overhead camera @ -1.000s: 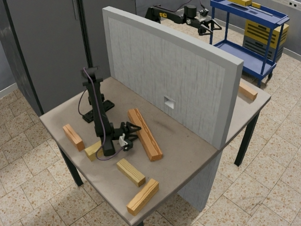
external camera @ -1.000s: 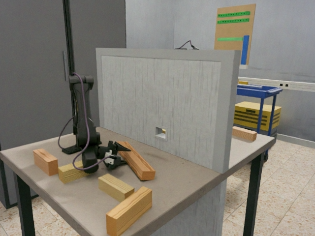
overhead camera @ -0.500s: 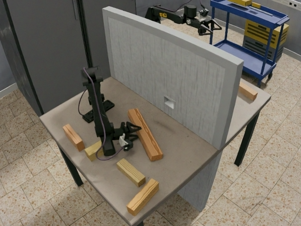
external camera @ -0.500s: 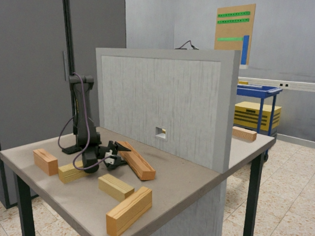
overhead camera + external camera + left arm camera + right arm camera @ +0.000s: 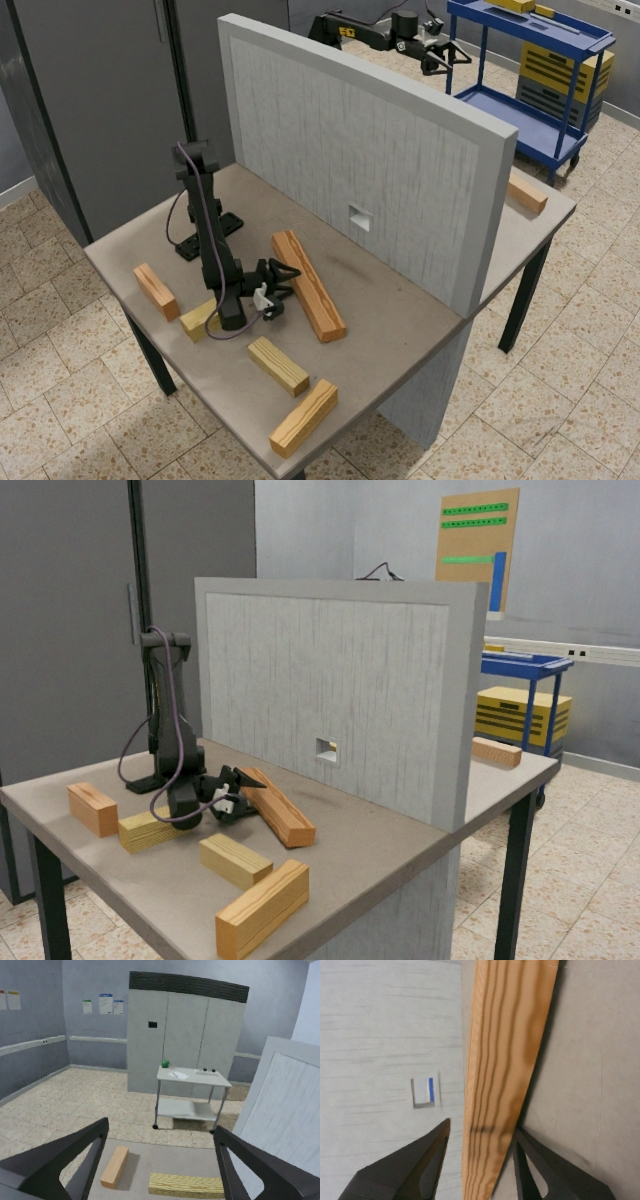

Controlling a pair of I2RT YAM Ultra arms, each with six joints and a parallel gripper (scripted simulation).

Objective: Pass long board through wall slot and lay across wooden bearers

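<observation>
The long board (image 5: 309,286) (image 5: 279,808) (image 5: 495,1060) lies on the near side of the grey panel wall (image 5: 403,155) (image 5: 320,666) (image 5: 370,1045), at an angle to it. The small slot (image 5: 360,217) (image 5: 327,750) (image 5: 423,1092) is low in the wall. My right gripper (image 5: 295,281) (image 5: 261,798) (image 5: 482,1126) is partly open at the board, whose wood shows between the fingertips. My left gripper (image 5: 460,65) (image 5: 162,1127) is wide open and empty, high beyond the wall. Beyond it, an orange wooden block (image 5: 527,193) (image 5: 496,751) (image 5: 115,1167) and a yellowish one (image 5: 185,1185) look like the bearers.
Several blocks lie on the near side: an orange one (image 5: 156,291) (image 5: 92,809), a yellowish one (image 5: 195,321) (image 5: 149,831) under the right arm, another yellowish one (image 5: 279,365) (image 5: 235,860), and a light orange one (image 5: 303,418) (image 5: 262,908) near the table corner.
</observation>
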